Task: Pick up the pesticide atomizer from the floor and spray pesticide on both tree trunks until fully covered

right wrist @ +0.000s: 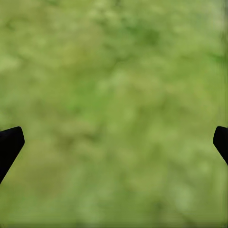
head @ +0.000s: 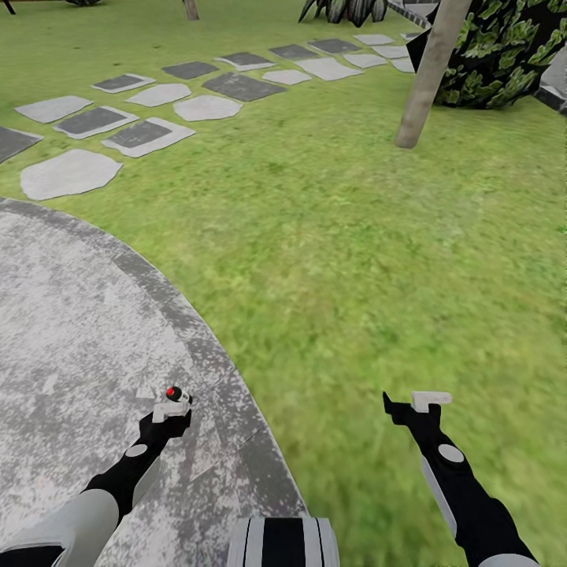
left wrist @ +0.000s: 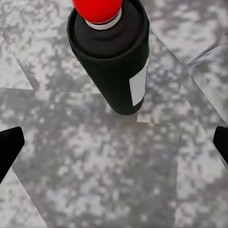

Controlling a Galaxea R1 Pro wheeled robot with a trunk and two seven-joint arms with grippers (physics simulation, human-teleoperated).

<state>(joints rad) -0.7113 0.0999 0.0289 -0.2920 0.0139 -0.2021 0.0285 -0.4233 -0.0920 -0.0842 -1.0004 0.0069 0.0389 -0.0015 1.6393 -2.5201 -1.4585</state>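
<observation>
The pesticide atomizer, a small dark bottle with a red top, stands upright on the grey concrete floor near its curved edge. My left gripper sits just short of it. In the left wrist view the atomizer with its pale label stands ahead of the open left gripper, apart from both fingertips. My right gripper hangs open over the lawn; in its wrist view the right gripper has blurred grass between its fingers. One pale tree trunk rises at the upper right, and the base of another trunk shows at the top edge.
Flat grey stepping stones run across the lawn beyond the paving. A dark leafy bush stands behind the near trunk, and striped broad-leaved plants grow at the top. My base shows at the bottom.
</observation>
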